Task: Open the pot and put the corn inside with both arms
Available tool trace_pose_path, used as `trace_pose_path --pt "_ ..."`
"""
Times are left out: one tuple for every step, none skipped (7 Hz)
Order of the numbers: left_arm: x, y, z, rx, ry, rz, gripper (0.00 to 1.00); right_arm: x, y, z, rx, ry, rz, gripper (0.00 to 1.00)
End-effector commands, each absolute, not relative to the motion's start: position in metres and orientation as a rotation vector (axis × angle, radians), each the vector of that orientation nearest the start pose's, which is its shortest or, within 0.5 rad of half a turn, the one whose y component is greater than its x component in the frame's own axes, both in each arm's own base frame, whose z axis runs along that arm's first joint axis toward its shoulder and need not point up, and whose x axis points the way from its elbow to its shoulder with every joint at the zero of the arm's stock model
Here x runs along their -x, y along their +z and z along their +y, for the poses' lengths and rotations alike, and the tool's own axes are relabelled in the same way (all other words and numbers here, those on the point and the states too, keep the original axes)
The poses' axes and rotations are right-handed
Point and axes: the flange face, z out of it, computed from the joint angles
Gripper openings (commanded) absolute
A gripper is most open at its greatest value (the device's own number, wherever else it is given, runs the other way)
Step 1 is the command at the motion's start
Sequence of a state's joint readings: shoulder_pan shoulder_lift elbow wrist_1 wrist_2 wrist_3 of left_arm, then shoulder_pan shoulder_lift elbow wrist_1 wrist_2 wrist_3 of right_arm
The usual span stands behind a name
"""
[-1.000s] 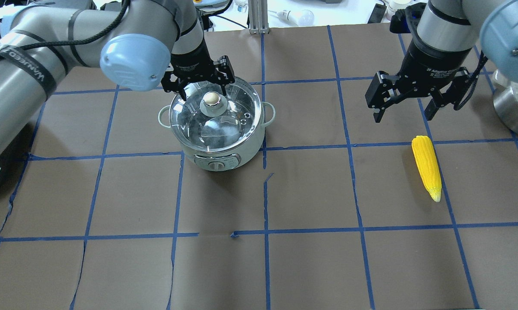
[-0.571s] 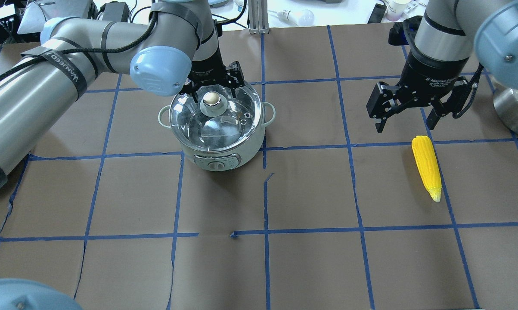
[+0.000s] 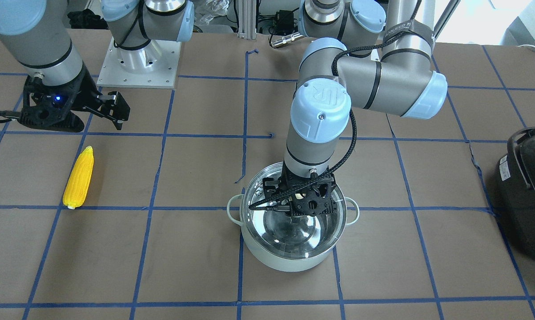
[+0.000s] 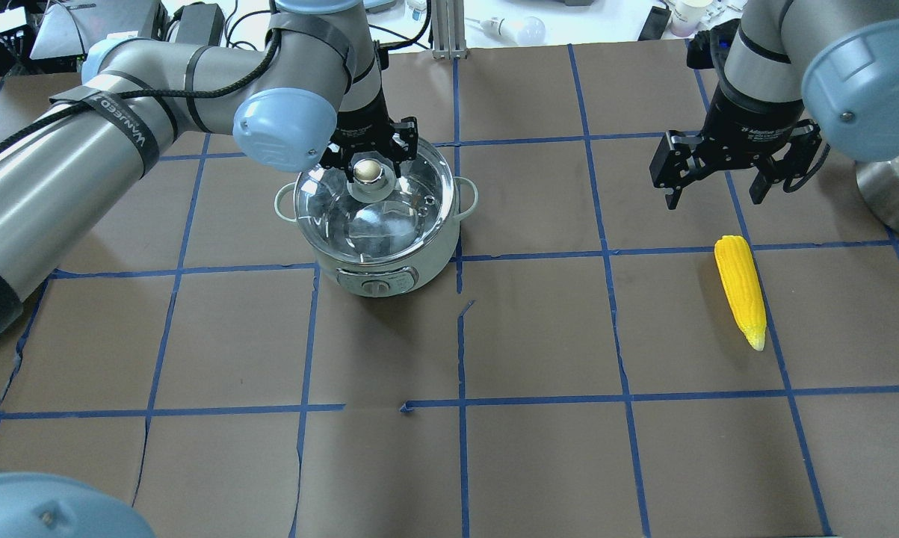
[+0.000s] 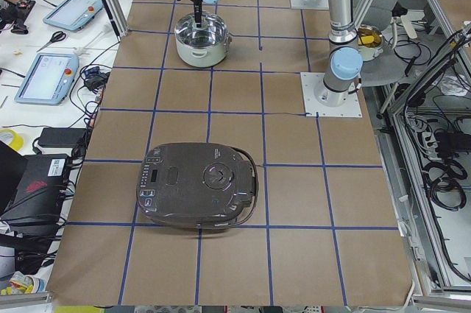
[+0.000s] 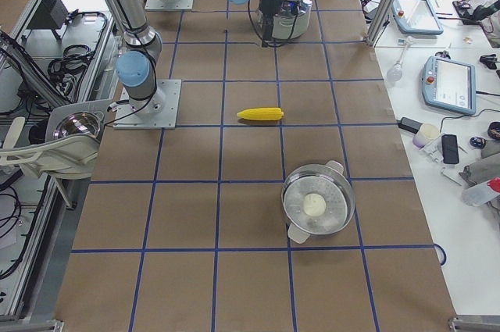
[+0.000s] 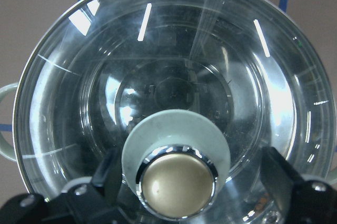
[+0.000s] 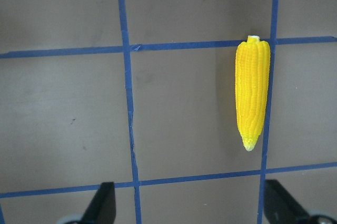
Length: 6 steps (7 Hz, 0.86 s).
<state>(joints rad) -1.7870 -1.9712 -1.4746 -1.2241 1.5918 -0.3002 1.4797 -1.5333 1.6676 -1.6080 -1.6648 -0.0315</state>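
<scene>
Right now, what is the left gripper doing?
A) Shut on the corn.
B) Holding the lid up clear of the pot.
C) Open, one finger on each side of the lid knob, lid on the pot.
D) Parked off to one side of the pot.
C: the left gripper is open astride the knob, with the lid seated on the pot.

One mint pot (image 4: 428,256), one glass lid (image 4: 389,220), one corn (image 4: 740,288), two arms (image 4: 83,172) (image 4: 763,67), one black appliance (image 5: 199,195), one steel bowl (image 6: 297,191)
</scene>
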Motion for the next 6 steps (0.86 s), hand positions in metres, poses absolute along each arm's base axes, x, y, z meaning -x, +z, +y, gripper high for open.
trace_pose_path --pt "0.266 0.348 -0.601 0.143 -0.092 3.131 0.0 -0.012 0.377 -0.505 -0.278 0.244 3.194 1.0" --pt "0.259 0.36 -0.605 0.16 -0.124 3.135 0.0 0.014 0.352 -0.498 -0.314 0.259 3.175 1.0" --pt "0.235 0.374 -0.613 0.203 -0.151 3.136 0.0 0.027 0.331 -0.489 -0.281 0.283 3.16 1.0" --pt "0.203 0.386 -0.627 0.261 -0.17 3.132 0.0 0.033 0.311 -0.491 -0.218 0.239 3.172 1.0" --pt "0.173 0.389 -0.636 0.316 -0.165 3.128 0.0 0.039 0.277 -0.493 -0.179 0.242 3.175 1.0" --pt "0.137 0.387 -0.644 0.301 -0.148 3.123 0.0 0.044 0.245 -0.503 -0.172 0.233 3.185 1.0"
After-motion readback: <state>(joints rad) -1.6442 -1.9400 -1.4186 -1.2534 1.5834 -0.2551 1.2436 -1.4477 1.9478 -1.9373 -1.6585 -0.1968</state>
